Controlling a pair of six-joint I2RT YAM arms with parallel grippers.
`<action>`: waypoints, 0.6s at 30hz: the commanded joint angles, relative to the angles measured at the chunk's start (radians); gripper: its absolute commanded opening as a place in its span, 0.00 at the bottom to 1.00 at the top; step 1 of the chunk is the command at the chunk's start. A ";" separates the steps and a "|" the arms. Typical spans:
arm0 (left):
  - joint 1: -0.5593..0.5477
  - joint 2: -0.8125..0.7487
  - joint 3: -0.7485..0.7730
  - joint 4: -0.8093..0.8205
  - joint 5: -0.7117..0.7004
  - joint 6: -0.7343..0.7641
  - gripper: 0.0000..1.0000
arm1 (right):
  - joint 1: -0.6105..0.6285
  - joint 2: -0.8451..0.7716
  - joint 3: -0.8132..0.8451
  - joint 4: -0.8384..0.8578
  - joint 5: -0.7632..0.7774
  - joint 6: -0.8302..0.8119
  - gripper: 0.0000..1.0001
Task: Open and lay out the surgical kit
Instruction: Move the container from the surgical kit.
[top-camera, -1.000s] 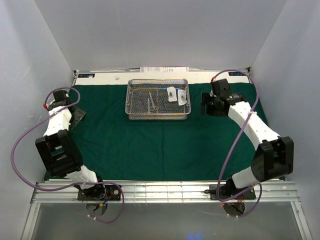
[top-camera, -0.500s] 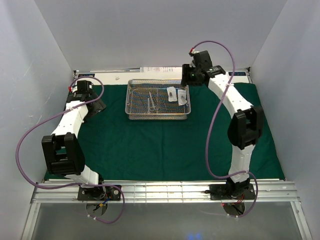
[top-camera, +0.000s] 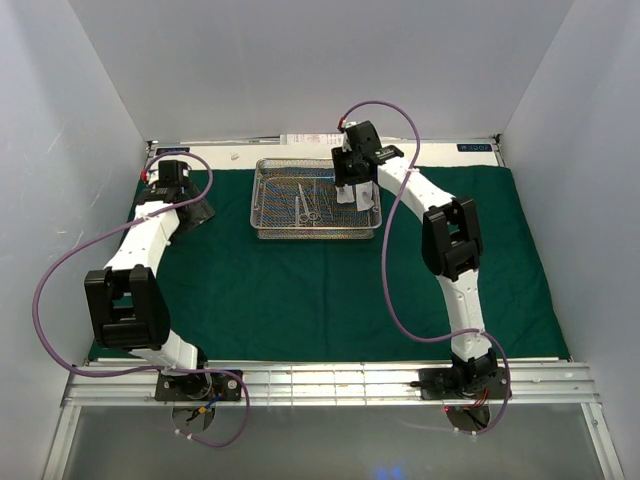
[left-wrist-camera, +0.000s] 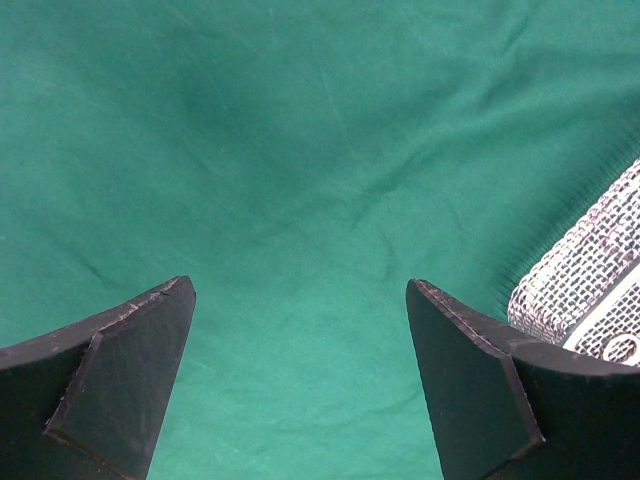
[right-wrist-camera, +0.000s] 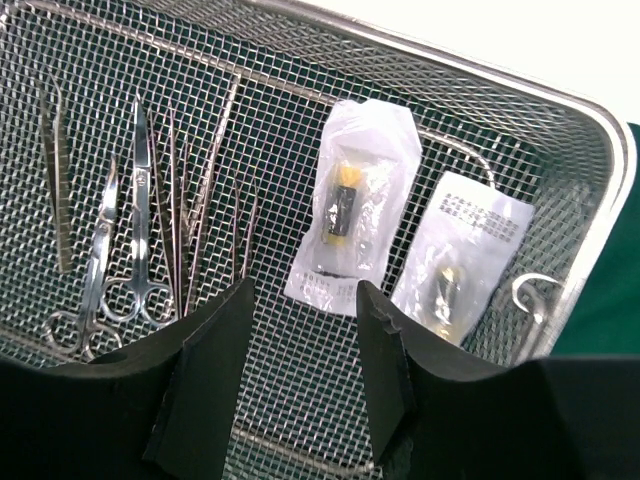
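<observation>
The dark green cloth (top-camera: 300, 290) lies spread flat over the table. On its far middle stands the silver wire-mesh tray (top-camera: 262, 205). Scissors (right-wrist-camera: 120, 250), forceps (right-wrist-camera: 55, 170) and other slim instruments lie in its left half. Two clear packets (right-wrist-camera: 350, 205) (right-wrist-camera: 462, 255) lie in its right half. My right gripper (right-wrist-camera: 305, 290) hovers over the tray, open partway, with bare mesh between its fingers and the nearer packet just past the tips. My left gripper (left-wrist-camera: 298, 285) hangs wide open over bare cloth (left-wrist-camera: 300, 150), with a tray corner (left-wrist-camera: 590, 270) to its right.
White walls close in the back and both sides. A white sheet (top-camera: 330, 138) lies behind the tray on the bare table strip. A metal rail (top-camera: 330, 380) with both arm bases runs along the near edge. Purple cables loop off each arm.
My right arm has swung from the cloth's right side leftward to over the tray, its jaws narrowing. My left arm has moved from the far left edge toward the tray's left side.
</observation>
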 joint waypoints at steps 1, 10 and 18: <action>-0.005 -0.001 0.009 0.032 -0.041 0.008 0.98 | 0.003 0.012 -0.019 0.108 0.007 -0.027 0.52; -0.007 0.028 0.043 0.077 0.076 0.023 0.98 | 0.005 0.014 -0.036 0.113 0.020 -0.021 0.52; -0.018 0.046 0.061 0.162 0.128 0.023 0.98 | -0.023 -0.126 -0.039 0.009 0.192 -0.009 0.54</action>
